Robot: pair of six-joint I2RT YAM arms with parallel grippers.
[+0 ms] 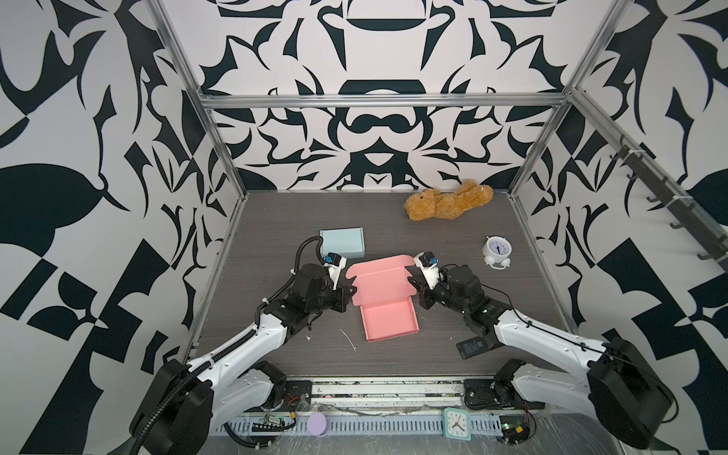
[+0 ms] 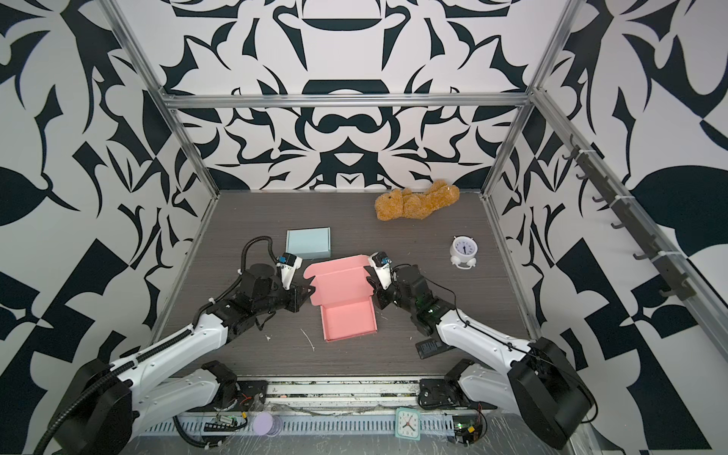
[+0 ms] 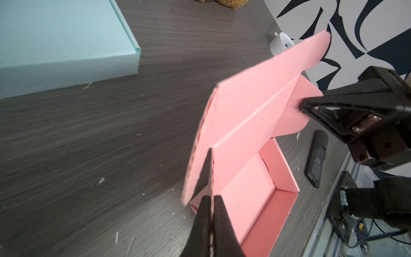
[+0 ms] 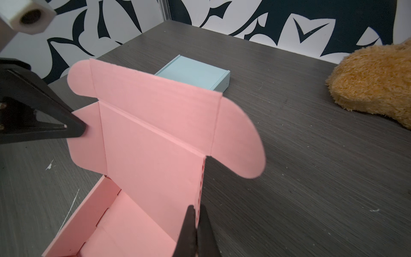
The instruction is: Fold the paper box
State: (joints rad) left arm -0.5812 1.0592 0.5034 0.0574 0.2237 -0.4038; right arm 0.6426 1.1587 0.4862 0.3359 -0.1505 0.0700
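One box lid [image 1: 380,280], between left tool [image 1: 353,290], right tool [image 1: 410,281]

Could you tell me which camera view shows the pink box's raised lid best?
The right wrist view: the lid faces the camera and sits large in the frame, its inner face and creases clear. The left wrist view catches it at a slant; both top views show it small and foreshortened.

Paper boxes: two, a pink box [image 1: 388,317] and a pale blue box [image 1: 342,243]
Clocks: two, a round white clock [image 1: 497,250] and a square teal clock [image 1: 456,423]
Plush bear [image 1: 449,203]: one
Black remote [image 1: 474,347]: one
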